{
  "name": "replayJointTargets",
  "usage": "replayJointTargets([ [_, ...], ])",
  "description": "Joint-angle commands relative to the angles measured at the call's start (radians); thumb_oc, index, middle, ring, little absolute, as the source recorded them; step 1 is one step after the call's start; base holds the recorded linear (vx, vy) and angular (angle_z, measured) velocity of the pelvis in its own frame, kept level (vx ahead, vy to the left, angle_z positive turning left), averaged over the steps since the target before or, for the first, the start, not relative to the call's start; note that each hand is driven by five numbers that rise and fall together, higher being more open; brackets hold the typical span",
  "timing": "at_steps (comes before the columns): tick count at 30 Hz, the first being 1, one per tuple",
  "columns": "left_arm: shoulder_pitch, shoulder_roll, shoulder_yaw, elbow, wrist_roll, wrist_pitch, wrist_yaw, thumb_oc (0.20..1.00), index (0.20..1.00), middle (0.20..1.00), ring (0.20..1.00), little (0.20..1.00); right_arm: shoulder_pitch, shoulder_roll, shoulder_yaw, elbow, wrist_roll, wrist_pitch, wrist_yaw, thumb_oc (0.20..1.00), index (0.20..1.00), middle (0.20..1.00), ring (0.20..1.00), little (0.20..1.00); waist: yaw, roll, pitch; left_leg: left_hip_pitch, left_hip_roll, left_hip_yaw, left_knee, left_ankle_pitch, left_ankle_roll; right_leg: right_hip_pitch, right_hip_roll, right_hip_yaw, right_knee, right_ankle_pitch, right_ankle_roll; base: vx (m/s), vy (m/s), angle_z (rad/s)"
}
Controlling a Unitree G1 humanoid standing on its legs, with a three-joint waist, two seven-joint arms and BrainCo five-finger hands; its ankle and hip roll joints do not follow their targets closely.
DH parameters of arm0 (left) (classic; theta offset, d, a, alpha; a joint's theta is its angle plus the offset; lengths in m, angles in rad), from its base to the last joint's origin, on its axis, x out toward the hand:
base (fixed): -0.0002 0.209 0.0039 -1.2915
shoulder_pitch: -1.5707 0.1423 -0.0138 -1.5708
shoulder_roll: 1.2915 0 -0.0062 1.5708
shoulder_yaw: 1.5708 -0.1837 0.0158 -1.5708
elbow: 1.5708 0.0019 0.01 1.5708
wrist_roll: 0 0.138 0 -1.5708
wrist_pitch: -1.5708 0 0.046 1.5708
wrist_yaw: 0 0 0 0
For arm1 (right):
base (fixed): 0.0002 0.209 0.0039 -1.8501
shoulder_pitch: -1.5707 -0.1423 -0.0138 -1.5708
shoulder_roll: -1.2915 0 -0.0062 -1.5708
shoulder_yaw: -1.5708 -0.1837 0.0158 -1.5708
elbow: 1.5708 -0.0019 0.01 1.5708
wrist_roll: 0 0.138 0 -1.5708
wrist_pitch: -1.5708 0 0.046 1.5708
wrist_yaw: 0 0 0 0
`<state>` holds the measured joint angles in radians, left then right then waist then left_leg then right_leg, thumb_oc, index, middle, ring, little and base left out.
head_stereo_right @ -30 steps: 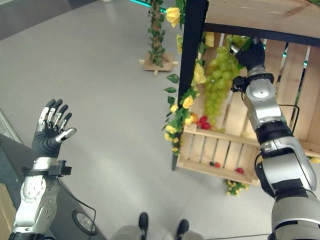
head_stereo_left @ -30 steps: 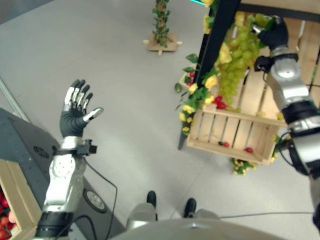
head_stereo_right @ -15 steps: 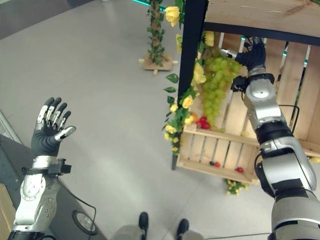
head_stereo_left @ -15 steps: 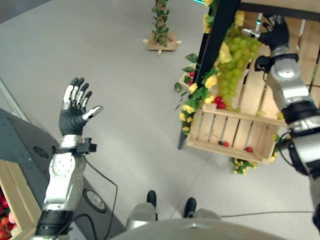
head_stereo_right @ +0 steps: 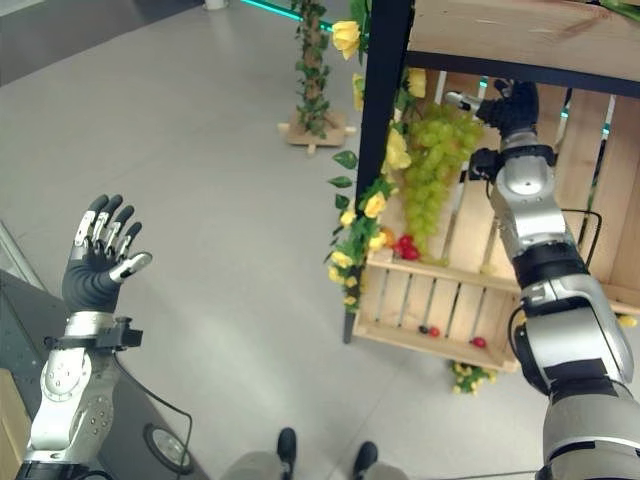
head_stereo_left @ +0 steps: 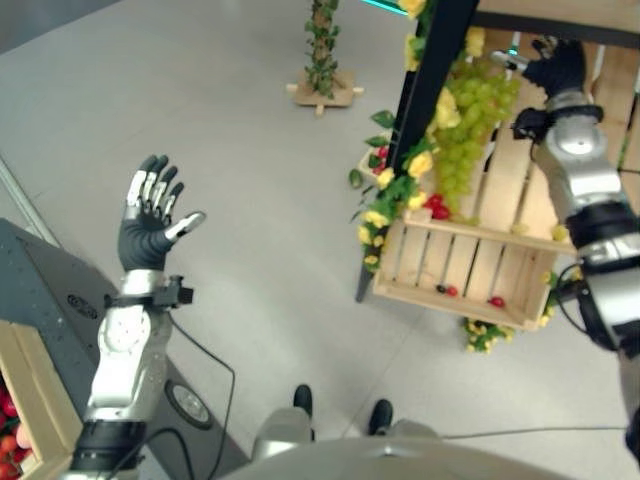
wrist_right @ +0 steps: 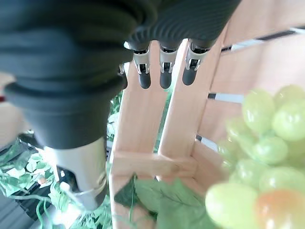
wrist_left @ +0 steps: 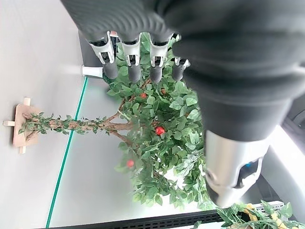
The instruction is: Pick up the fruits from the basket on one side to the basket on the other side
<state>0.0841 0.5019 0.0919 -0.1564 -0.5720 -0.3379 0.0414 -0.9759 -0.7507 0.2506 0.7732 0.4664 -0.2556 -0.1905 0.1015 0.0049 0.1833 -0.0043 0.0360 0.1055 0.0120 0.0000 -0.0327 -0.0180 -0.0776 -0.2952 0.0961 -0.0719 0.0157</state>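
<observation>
the crate is bare, matt, rough-sawn wood; the grapes look smooth and glossy; the floor is smooth grey with a faint sheen; the post is matt black.

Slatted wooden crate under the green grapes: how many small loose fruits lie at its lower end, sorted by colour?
Small round red fruits: 2
Small round dark fruit: 1
Total: 3
</observation>
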Motion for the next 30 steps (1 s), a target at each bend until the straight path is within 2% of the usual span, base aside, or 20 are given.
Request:
replayJointTargets([
  [1, 0.001, 0.040, 0.005, -0.042, -0.003, -0.046, 0.005, 1.000, 1.000, 1.000, 1.000, 1.000, 0.052, -0.069, -0.026, -0.089, 0.042, -0.060, -0.011, 1.000, 1.000, 1.000, 1.000, 1.000, -0.004, -0.037, -0.052, -0.019, -0.001, -0.010, 0.012, -0.019, -0.008, 0.017, -0.023, -0.038, 0.022, -0.054, 0.047, 0.01, 0.006, 0.04],
  [5, 0.007, 0.026, 0.031, -0.041, 0.011, -0.043, -0.005, 1.000, 1.000, 1.000, 1.000, 1.000, 0.235, -0.112, -0.124, -0.215, 0.043, -0.068, 0.028, 1.000, 1.000, 1.000, 1.000, 1.000, -0.019, -0.043, -0.057, -0.009, 0.001, -0.010, 0.011, -0.023, -0.009, 0.035, -0.020, -0.042, 0.008, -0.052, 0.049, 0.01, 0.001, 0.03],
  [8, 0.021, 0.006, 0.070, -0.037, 0.034, -0.039, -0.009, 1.000, 1.000, 1.000, 1.000, 1.000, 0.490, -0.098, -0.301, -0.347, 0.053, -0.094, 0.062, 1.000, 1.000, 1.000, 1.000, 1.000, -0.037, -0.049, -0.067, 0.001, 0.002, -0.011, 0.008, -0.029, -0.010, 0.051, -0.017, -0.049, -0.006, -0.052, 0.051, 0.03, 0.003, 0.07],
  [10, 0.023, 0.004, 0.072, -0.036, 0.038, -0.039, -0.009, 1.000, 1.000, 1.000, 1.000, 1.000, 0.566, -0.073, -0.363, -0.383, 0.065, -0.101, 0.067, 1.000, 1.000, 1.000, 1.000, 1.000, -0.035, -0.054, -0.072, 0.006, 0.002, -0.012, 0.005, -0.031, -0.010, 0.057, -0.016, -0.049, -0.011, -0.051, 0.052, 0.03, 0.002, 0.07],
  [11, 0.029, -0.011, 0.106, -0.032, 0.051, -0.039, -0.007, 1.000, 1.000, 1.000, 1.000, 1.000, 0.666, -0.048, -0.438, -0.437, 0.065, -0.114, 0.083, 1.000, 1.000, 1.000, 1.000, 1.000, -0.053, -0.055, -0.074, 0.012, 0.003, -0.007, 0.002, -0.034, -0.010, 0.059, -0.015, -0.047, -0.012, -0.051, 0.053, 0.00, 0.000, 0.00],
  [13, 0.032, -0.012, 0.110, -0.033, 0.058, -0.037, -0.006, 1.000, 1.000, 1.000, 1.000, 1.000, 0.724, -0.023, -0.484, -0.481, 0.062, -0.116, 0.089, 1.000, 1.000, 1.000, 1.000, 1.000, -0.053, -0.059, -0.077, 0.016, 0.003, -0.007, 0.000, -0.035, -0.009, 0.061, -0.015, -0.046, -0.012, -0.051, 0.053, 0.01, 0.001, -0.02],
  [15, 0.038, -0.032, 0.143, -0.029, 0.073, -0.036, -0.003, 1.000, 1.000, 1.000, 1.000, 1.000, 0.839, 0.041, -0.564, -0.554, 0.055, -0.128, 0.112, 1.000, 1.000, 1.000, 1.000, 1.000, -0.071, -0.060, -0.084, 0.027, 0.004, 0.001, -0.006, -0.039, -0.008, 0.065, -0.014, -0.039, -0.016, -0.051, 0.054, 0.03, 0.001, -0.10],
  [20, 0.049, -0.067, 0.181, -0.030, 0.092, -0.037, -0.001, 1.000, 1.000, 1.000, 1.000, 1.000, 0.969, 0.170, -0.620, -0.628, 0.047, -0.142, 0.143, 1.000, 1.000, 1.000, 1.000, 1.000, -0.094, -0.058, -0.091, 0.045, 0.004, 0.015, -0.016, -0.043, -0.007, 0.072, -0.006, -0.023, -0.026, -0.049, 0.054, 0.01, 0.001, -0.08],
  [25, 0.080, -0.088, 0.218, -0.033, 0.105, -0.041, -0.015, 1.000, 1.000, 1.000, 1.000, 1.000, 1.103, 0.278, -0.655, -0.723, 0.059, -0.142, 0.220, 1.000, 1.000, 1.000, 1.000, 1.000, -0.123, -0.054, -0.100, 0.059, 0.009, 0.031, -0.032, -0.041, -0.008, 0.075, -0.001, -0.009, -0.034, -0.045, 0.055, 0.00, 0.003, -0.08],
  [30, 0.103, -0.101, 0.253, -0.033, 0.115, -0.048, -0.025, 1.000, 1.000, 1.000, 1.000, 1.000, 1.175, 0.331, -0.669, -0.774, 0.110, -0.138, 0.304, 1.000, 1.000, 1.000, 1.000, 1.000, -0.141, -0.051, -0.110, 0.068, 0.009, 0.044, -0.045, -0.035, -0.011, 0.073, 0.002, 0.002, -0.040, -0.036, 0.059, -0.02, -0.001, -0.07],
])
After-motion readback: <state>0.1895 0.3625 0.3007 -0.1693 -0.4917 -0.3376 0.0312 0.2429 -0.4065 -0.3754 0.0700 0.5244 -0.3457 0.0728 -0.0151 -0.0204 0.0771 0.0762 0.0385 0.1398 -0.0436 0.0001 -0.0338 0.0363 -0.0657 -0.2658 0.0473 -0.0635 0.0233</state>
